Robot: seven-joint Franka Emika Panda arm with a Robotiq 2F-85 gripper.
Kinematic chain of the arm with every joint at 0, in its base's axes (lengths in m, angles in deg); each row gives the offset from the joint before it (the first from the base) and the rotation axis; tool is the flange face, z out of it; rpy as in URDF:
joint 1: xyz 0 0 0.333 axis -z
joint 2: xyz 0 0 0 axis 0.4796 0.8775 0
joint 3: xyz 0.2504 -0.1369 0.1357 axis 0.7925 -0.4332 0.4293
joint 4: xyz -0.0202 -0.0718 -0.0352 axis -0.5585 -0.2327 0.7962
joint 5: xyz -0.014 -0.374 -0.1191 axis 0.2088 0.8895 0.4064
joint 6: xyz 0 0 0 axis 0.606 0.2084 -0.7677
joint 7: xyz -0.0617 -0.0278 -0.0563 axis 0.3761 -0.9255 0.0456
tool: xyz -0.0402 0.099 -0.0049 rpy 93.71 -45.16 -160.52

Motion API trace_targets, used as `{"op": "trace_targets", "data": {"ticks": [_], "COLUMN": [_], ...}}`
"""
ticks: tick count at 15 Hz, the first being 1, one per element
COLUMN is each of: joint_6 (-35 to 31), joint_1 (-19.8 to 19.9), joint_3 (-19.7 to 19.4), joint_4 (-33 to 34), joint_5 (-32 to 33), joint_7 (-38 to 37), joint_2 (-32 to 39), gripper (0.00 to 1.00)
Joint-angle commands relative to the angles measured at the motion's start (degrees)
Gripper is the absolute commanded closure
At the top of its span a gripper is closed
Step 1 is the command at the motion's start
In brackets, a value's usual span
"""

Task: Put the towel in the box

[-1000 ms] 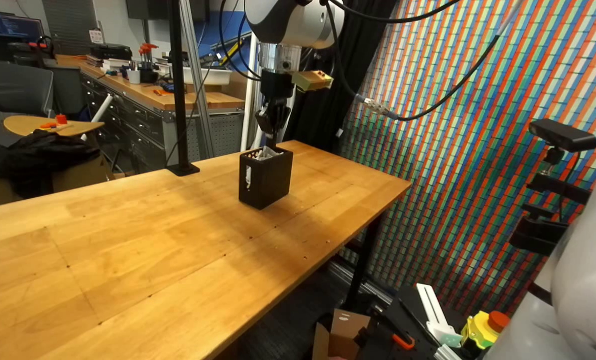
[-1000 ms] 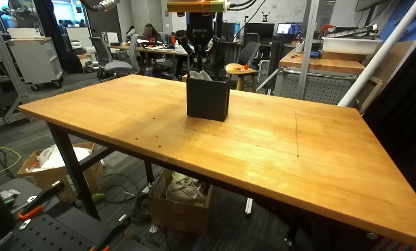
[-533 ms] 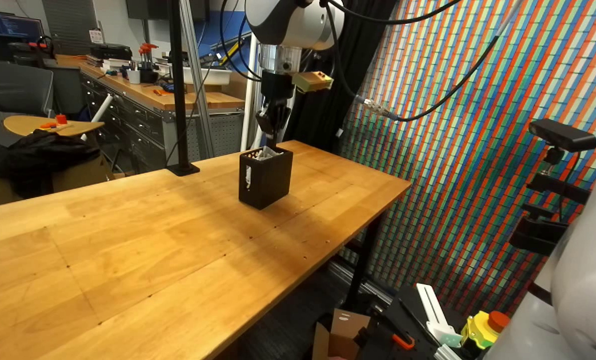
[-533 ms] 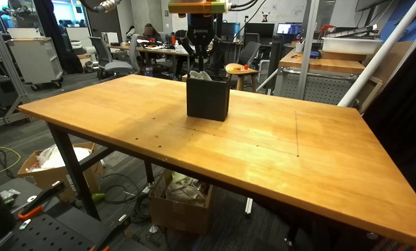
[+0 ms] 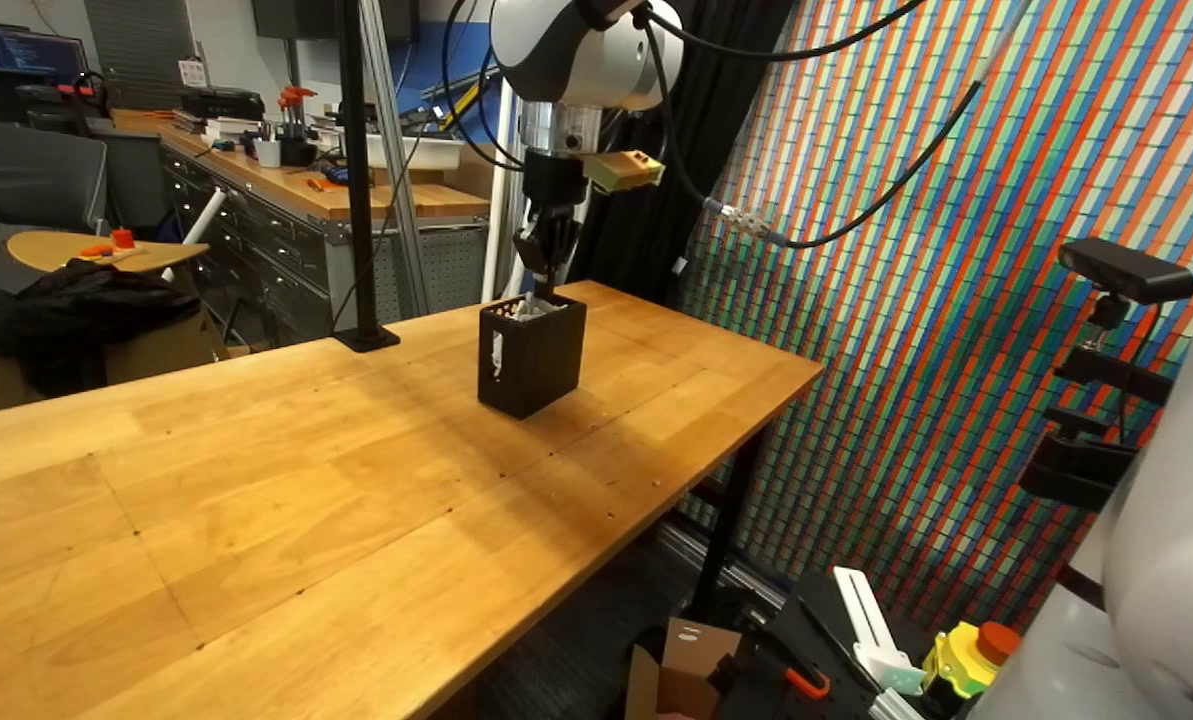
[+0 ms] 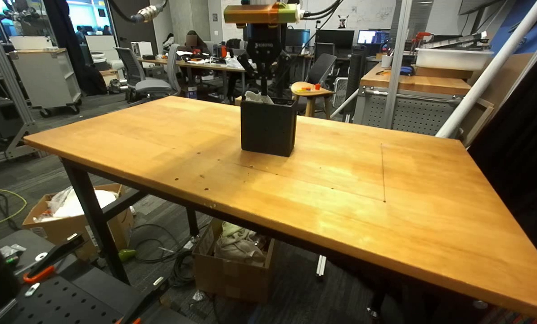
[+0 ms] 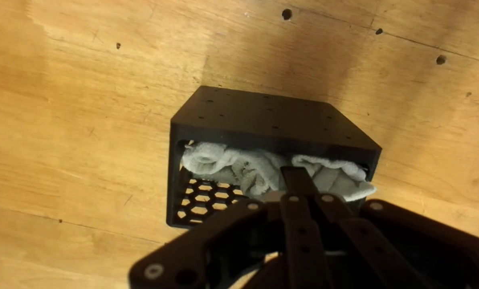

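"So, what has just changed at the gripper (image 7: 296, 176)?"

"It has come down a little, its fingers pressed together with nothing to be seen between them. The tips look to be right against the towel (image 7: 255, 164), though I can't tell how hard they push."

"What does that mean for the job?"

"I'd call it tamping. The towel is bunched inside the mouth of the box (image 7: 271, 116), under the fingers and out to both sides of them, so the putting-in seems mostly done. To the right of the fingers, in the wrist view, a corner sticks out and seems to lap over the rim; that bit probably wants tucking."

"Is there room left?"

"Some, I think. To the left of the gripper, in that same view, the honeycomb mesh shows uncovered."

"And against the earlier frame?"

"The gripper sits lower in both exterior views, and the cloth next to the fingers looks slightly rearranged. The box, below the gripper, stands upright in the same spot."

"Anything farther out?"

"Just the table (image 6: 340, 180), spreading away beneath the gripper on every side. It looks the same as it did a moment ago."
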Motion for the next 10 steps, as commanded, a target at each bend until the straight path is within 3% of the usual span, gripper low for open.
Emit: {"op": "trace_targets", "data": {"ticks": [1, 10], "joint_6": [-0.1, 0.6], "joint_1": [0.1, 1.6], "joint_3": [-0.5, 0.0], "joint_4": [3.2, 5.9], "joint_5": [-0.7, -3.3], "joint_7": [1.7, 2.6], "joint_2": [2.6, 8.0], "gripper": [1.00, 1.00]}}
